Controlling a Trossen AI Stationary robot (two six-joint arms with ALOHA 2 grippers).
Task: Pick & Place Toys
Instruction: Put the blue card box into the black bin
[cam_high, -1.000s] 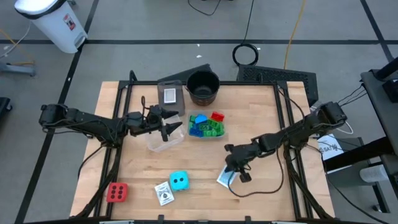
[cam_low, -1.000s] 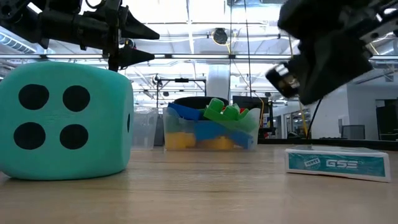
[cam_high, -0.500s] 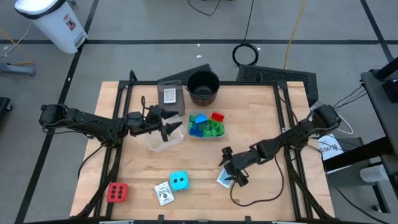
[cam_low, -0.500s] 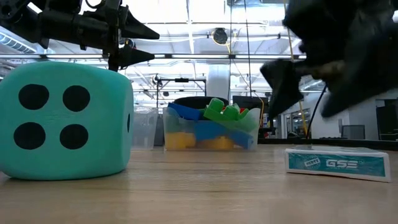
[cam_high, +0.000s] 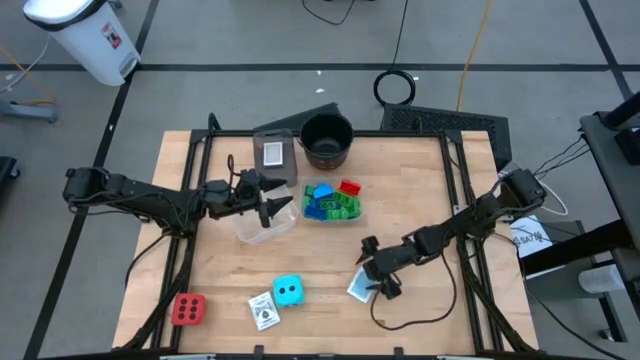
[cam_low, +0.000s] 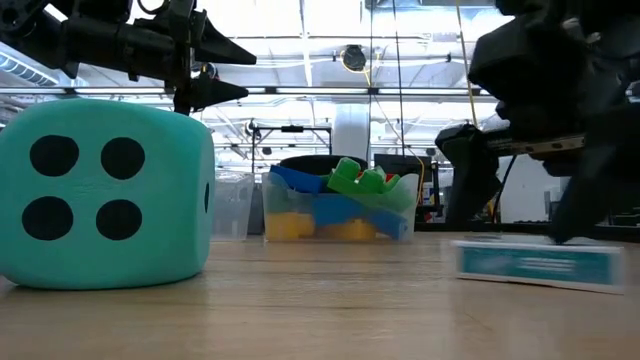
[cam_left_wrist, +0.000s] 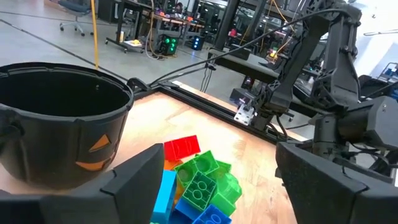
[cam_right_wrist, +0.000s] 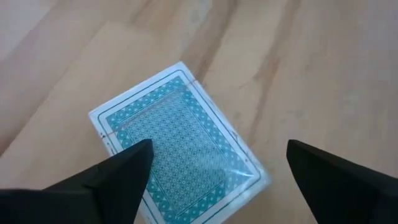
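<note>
A: Progress?
B: Blocks (cam_high: 331, 203) sit piled in a clear tub. Cyan die (cam_high: 288, 291), red die (cam_high: 188, 309), card (cam_high: 264, 311) loose at the near edge.
A: Grippers?
B: Right gripper (cam_high: 374, 280) spread wide, straddling the teal card deck (cam_right_wrist: 181, 142) flat on the table, nothing held. Left gripper (cam_high: 277, 203) open, empty, over another tub.

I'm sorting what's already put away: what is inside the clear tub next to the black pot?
The clear tub holds blue, green and red building blocks; the low view also shows yellow ones at the bottom. Whatever lies beneath the pile is covered.
</note>
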